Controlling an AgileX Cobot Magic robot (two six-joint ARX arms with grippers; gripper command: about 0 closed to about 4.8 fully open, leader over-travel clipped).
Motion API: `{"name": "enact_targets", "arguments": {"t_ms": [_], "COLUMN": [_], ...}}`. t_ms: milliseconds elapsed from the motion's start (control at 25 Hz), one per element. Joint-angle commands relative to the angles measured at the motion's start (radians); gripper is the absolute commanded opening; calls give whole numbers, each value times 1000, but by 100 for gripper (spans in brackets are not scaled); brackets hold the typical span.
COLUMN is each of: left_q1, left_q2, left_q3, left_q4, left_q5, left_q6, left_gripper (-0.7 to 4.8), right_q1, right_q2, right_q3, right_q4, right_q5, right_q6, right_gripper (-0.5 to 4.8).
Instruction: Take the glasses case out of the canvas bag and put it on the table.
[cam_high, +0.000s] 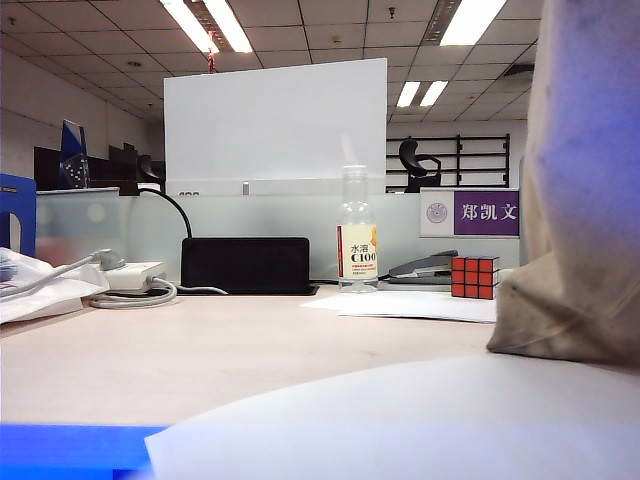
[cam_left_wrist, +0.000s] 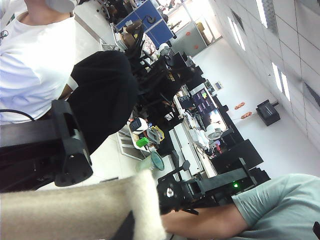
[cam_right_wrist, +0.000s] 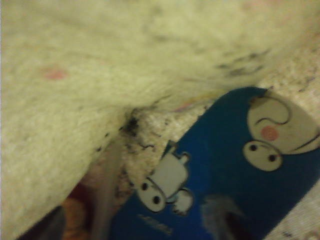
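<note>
While canvas bag (cam_right_wrist: 90, 75) folds shroud glasses case (cam_right_wrist: 225, 175)

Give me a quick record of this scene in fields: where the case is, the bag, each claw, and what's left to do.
glasses case: inside the canvas bag, surrounded by fabric
canvas bag: right side of table, upright
left claw: gripping a beige strap, shut
right claw: inside bag near case; jaws unseen
remaining: case not yet on table

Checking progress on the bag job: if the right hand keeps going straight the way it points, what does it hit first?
Most likely the blue glasses case, lying on the canvas bag lining close ahead; depth is blurry, so bag fabric might brush it first.
</note>
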Motion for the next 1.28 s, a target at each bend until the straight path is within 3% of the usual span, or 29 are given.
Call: {"name": "enact_targets", "arguments": {"t_ms": [40, 120, 200, 240, 280, 441, 601, 641, 761, 841, 1041, 1162, 1282], "left_q1": [-9, 3, 8, 29, 35, 81, 83, 83, 84, 83, 92, 99, 123], "left_q2": [-20, -18, 3, 26, 35, 36, 4, -9, -32, -33, -56, -65, -68], "left_q3": [11, 10, 10, 10, 10, 11, 11, 11, 11, 11, 11, 11, 11], "left_q4": [-4, -163, -228, -256, -287, -327, -319, -316, -316, -317, -314, -313, -345], "left_q5": [42, -74, -120, -163, -238, -396, -386, -386, -380, -306, -295, -281, -298], "left_q6": [74, 225, 271, 274, 296, 325, 325, 325, 326, 324, 342, 393, 435], "left_gripper": [-5, -5, -5, -5, -5, -5, -5, -5, -5, -5, -5, -5, -5], "right_q1": [-73, -82, -54, -18, 3, 41, 40, 40, 37, 33, -2, -2, 1], "right_q2": [-3, -17, -35, -44, -44, -44, 44, 96, 169, 224, 327, 399, 293], "right_q3": [3, 2, 3, 21, 53, 140, 136, 136, 136, 138, 137, 137, 139], "right_q4": [-45, -98, -43, -17, -43, -192, -205, -203, -97, -26, -48, -91, -231], "right_q5": [47, -3, -96, -108, -185, -91, -78, -63, -45, -33, -26, -35, 22], "right_q6": [4, 42, 101, 117, 119, 128, 94, 79, 51, 53, 58, 71, 84], "right_gripper": [449, 455, 454, 454, 453, 451, 454, 479, 479, 479, 479, 479, 479]}}
